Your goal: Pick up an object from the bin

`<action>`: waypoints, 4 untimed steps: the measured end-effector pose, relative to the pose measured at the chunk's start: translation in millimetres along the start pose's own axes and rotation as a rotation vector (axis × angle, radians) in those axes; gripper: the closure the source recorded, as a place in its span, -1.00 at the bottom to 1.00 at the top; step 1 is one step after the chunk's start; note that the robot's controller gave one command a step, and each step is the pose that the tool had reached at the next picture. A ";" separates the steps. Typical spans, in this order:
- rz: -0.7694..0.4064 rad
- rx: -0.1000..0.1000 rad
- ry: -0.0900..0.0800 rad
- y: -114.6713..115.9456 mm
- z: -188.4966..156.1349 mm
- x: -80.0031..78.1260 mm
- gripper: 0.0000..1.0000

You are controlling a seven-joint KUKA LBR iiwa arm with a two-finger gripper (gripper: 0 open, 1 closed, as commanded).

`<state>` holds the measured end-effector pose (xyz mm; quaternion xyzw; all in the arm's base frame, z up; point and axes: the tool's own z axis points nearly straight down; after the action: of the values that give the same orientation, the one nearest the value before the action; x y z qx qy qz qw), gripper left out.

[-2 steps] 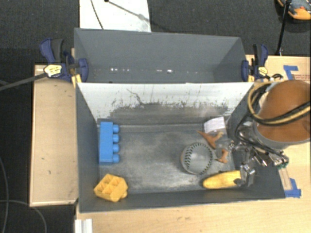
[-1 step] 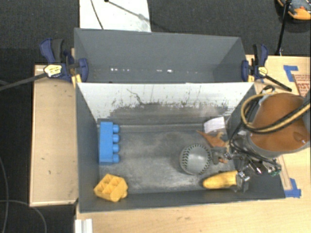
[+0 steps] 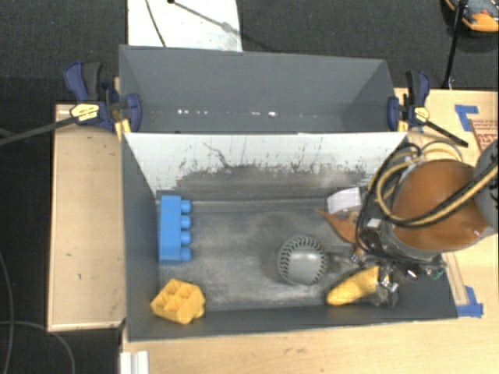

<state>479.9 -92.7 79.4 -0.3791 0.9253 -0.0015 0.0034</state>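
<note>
Nearest us, against the front wall of the bin [image 3: 234, 244] at the right, lies a yellow banana-shaped toy [image 3: 351, 289], its right end just beside the tool [image 3: 384, 280]; we cannot tell whether the tool is clenched or released. We judge the toy light, smooth and best taken across its middle. Outward sit a grey ribbed dome [image 3: 302, 260], a yellow block [image 3: 178, 300] and a blue brick [image 3: 175, 229].

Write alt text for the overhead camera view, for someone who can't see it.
A robot arm reaches from the right into a grey bin, its claw at the right end of a yellow banana near the front. A grey ball lies just left of it; a blue brick and a yellow block sit on the left side.
</note>
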 end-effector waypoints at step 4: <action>0.205 -0.014 0.011 0.5 -18.1 2.8 1.00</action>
<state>477.5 -94.3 97.5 -0.2824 0.9593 0.0030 -0.0041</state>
